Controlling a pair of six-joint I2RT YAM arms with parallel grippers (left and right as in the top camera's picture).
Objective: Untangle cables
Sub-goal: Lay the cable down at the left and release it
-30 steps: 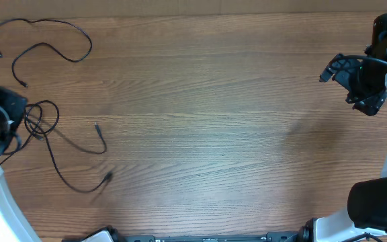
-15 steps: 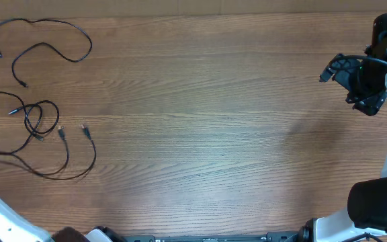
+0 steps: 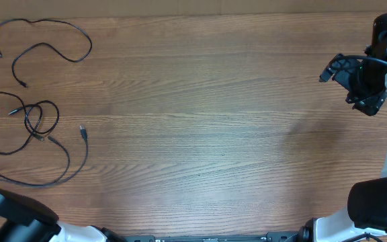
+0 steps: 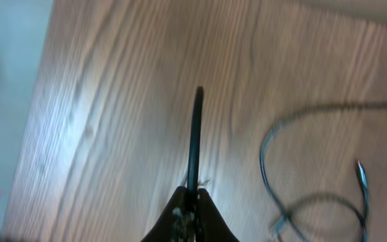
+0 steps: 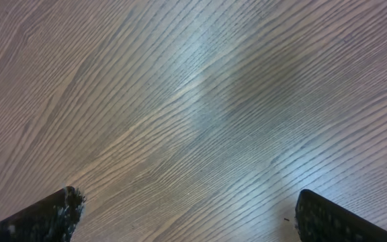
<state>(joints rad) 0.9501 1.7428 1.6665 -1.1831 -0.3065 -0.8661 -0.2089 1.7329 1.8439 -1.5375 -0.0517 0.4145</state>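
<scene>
A loose black cable (image 3: 52, 27) lies alone at the far left. Below it, a knot of black cables (image 3: 35, 122) lies near the left edge. One strand (image 3: 72, 171) runs from the knot in a wide loop to the left edge, with a plug (image 3: 82, 130) lying free. My left arm (image 3: 15, 214) is at the near-left corner. In the left wrist view my left gripper (image 4: 191, 195) is shut on a black cable (image 4: 195, 134) that sticks out ahead of the jaws, with the blurred knot (image 4: 301, 202) to the right. My right gripper (image 5: 193, 222) is open and empty over bare wood, far right (image 3: 356, 81).
The wooden table (image 3: 207, 121) has its left edge right beside my left gripper (image 4: 19, 101). My right arm's base (image 3: 375, 202) stands at the near right.
My left arm has moved from the left edge toward the near-left corner, drawing a cable along. The loose strands and plugs have shifted and the loop has spread out. The right arm has not moved.
</scene>
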